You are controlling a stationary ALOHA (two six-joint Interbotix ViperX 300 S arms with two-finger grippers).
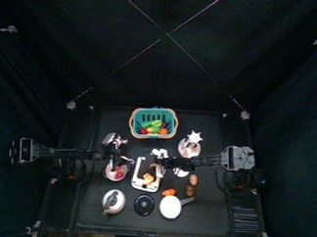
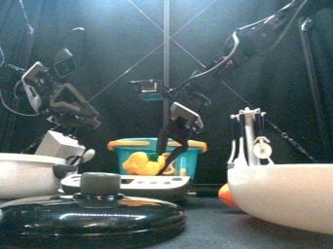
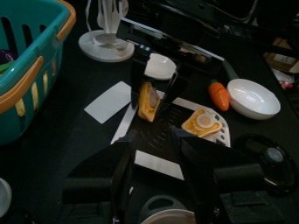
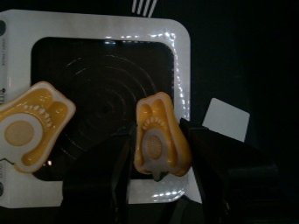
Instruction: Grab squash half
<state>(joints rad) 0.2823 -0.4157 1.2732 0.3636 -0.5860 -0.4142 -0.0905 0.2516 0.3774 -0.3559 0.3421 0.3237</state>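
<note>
Two orange squash halves lie on a white cutting board [image 4: 105, 31] with a dark middle. One squash half [image 4: 33, 124] lies flat, cut face up. The other squash half [image 4: 159, 136] stands on its edge between the jaws of my right gripper [image 4: 162, 140], which is shut on it. The left wrist view shows the same: the gripped squash half [image 3: 146, 102] stands on edge and the flat squash half [image 3: 201, 124] lies beside it. My left gripper [image 3: 158, 166] is open and empty, high above the table a short way from the board.
A teal basket [image 1: 154, 120] stands at the back. A white stand [image 3: 105, 44], a carrot [image 3: 219, 94], a white bowl [image 3: 253, 98] and a pot lid [image 3: 274, 157] surround the board. White cards [image 3: 107, 101] lie on the table.
</note>
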